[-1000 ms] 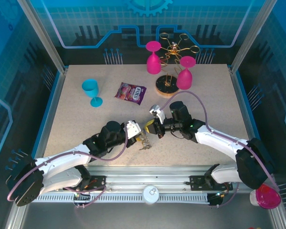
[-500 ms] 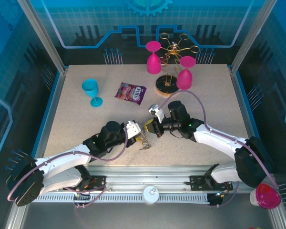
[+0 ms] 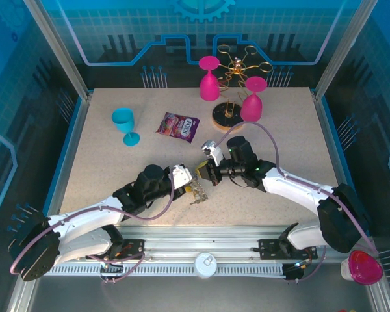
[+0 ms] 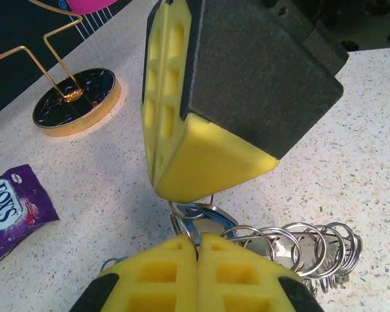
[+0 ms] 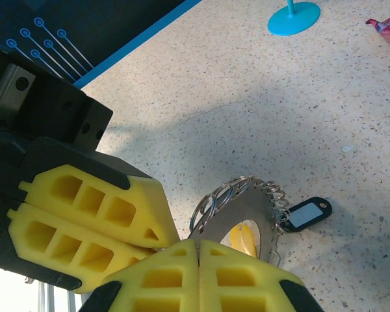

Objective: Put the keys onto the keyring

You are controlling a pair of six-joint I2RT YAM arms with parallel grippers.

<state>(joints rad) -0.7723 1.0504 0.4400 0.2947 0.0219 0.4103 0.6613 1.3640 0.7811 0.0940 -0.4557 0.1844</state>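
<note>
Pink goblets [image 3: 209, 79] [image 3: 251, 99]: two are showing.
Teal goblet [image 3: 125, 123]: one is showing.
Candy packet [image 3: 179, 126]: one is showing.
Gold wire rack [image 3: 234, 70]: one is showing.
Keyring [image 5: 239, 209]: one is showing.
Robot arms [image 3: 97, 220] [image 3: 299, 188]: two are showing.

You've got bright, even overhead light on the worktop [image 3: 292, 123], soft shadows, wrist pictures crisp up close.

Table [image 3: 299, 136] open at right and left; blue goblet [image 3: 124, 123], bag [image 3: 179, 126], rack [image 3: 226, 117], pink goblets [image 3: 209, 84] line the back; keys [image 3: 196, 193], keyring [image 5: 237, 211] clutter the middle.
</note>
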